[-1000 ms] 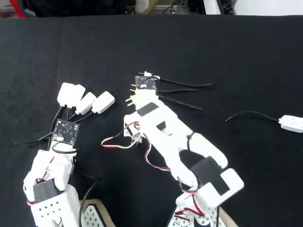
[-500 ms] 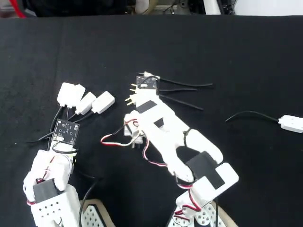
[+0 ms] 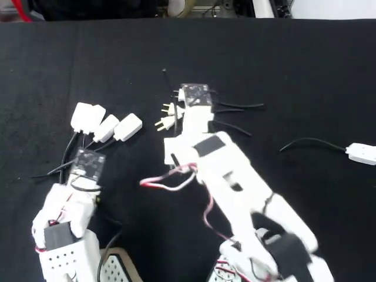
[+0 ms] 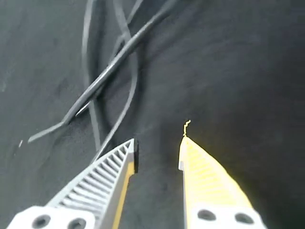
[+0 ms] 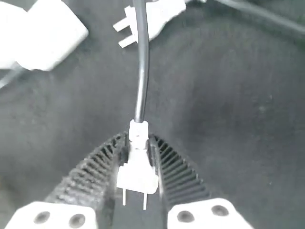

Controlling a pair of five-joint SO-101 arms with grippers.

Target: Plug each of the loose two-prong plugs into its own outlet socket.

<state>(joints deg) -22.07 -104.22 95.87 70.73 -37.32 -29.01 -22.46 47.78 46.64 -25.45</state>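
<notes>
Right wrist view has the right claw (image 5: 138, 139) clamped on a white plug (image 5: 137, 175), prongs toward the wrist, so the pick-up looks done and next comes setting it down with the other plugs.

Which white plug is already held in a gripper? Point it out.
The plug clamped between the right gripper's fingers, its black cord running out ahead. The nearest loose plug lies free on the cloth, untouched.
</notes>
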